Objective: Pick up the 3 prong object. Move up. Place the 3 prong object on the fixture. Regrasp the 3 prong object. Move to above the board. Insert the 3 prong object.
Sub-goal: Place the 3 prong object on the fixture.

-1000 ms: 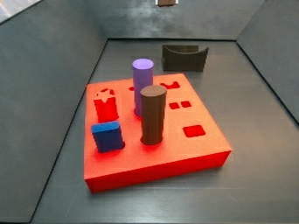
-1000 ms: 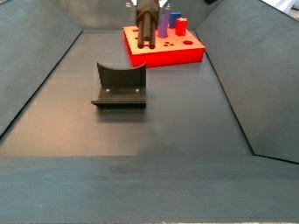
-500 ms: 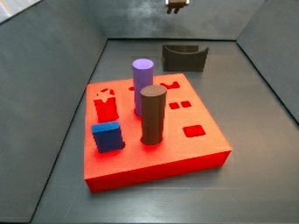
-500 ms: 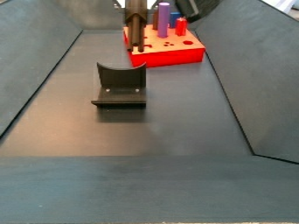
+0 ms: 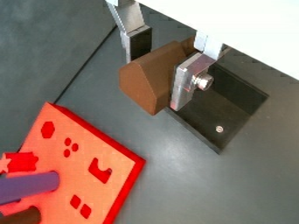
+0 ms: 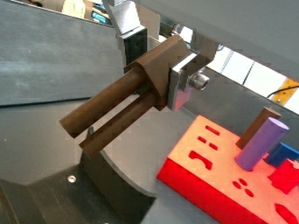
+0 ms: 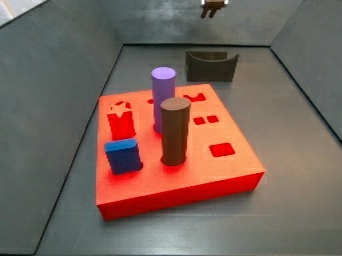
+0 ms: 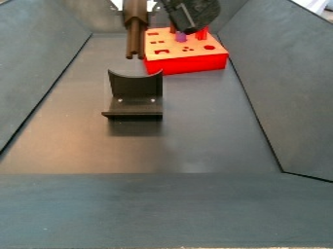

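Observation:
My gripper [image 5: 162,66] is shut on the 3 prong object [image 5: 146,83], a dark-brown piece held between the silver finger plates. In a wrist view its long prongs [image 6: 111,112] point down toward the fixture [image 6: 105,188]. In a side view the piece [image 8: 132,39] hangs upright just above and behind the dark notched fixture [image 8: 132,94]. In a side view the gripper [image 7: 211,6] is high at the frame's edge, above the fixture [image 7: 211,66]. The red board [image 7: 174,150] with cut-out holes lies apart from the gripper.
On the board stand a purple cylinder [image 7: 163,85], a tall brown cylinder [image 7: 174,130], a small blue block [image 7: 123,156] and a red piece [image 7: 120,122]. Sloped grey walls [image 8: 39,88] enclose the floor on both sides.
The gripper has carried the 3 prong object away from above the board toward the fixture; it now hangs over the fixture's back.

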Controlling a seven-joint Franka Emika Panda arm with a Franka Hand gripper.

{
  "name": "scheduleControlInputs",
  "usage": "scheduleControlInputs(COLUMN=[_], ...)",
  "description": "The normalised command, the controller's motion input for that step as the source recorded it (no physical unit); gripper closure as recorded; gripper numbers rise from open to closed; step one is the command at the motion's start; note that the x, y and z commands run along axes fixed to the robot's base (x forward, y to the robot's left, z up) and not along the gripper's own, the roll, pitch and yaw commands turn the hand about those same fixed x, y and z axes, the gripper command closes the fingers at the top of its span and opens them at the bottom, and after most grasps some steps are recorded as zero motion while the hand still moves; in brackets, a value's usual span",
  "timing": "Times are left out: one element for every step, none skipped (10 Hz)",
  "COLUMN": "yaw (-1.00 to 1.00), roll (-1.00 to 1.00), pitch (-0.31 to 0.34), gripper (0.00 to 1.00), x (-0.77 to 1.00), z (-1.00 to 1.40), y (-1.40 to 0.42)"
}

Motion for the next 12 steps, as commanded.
scheduleControlInputs(yaw=[-0.02,-0.05,-0.08,-0.15,-0.17,-0.20,-0.21,-0.21,-0.21,-0.18,-0.17,-0.13], roll=[-1.00,-1.00,-1.00,-0.85,-0.75,-0.53,-0.36,-0.22,-0.18,-0.16,-0.16,-0.13], pitch=[0.210,0.204,0.221,0.227,0.207,0.161,0.124,0.072,0.049,-0.001,-0.014,-0.042], gripper=[1.00,1.00,1.00,1.00,1.00,1.00,1.00,1.00,1.00,1.00,1.00,1.00], x=[0.15,0.13,0.14,0.17,0.17,0.18,0.19,0.20,0.19,0.13,0.11,0.09], z=[-1.00,-1.00,-1.00,-1.00,-1.00,-1.00,-1.00,-1.00,-0.93,-0.60,-0.47,-0.33], y=[0.13,0.14,0.14,0.14,0.14,0.15,0.15,0.13,0.12,0.09,0.07,0.09])
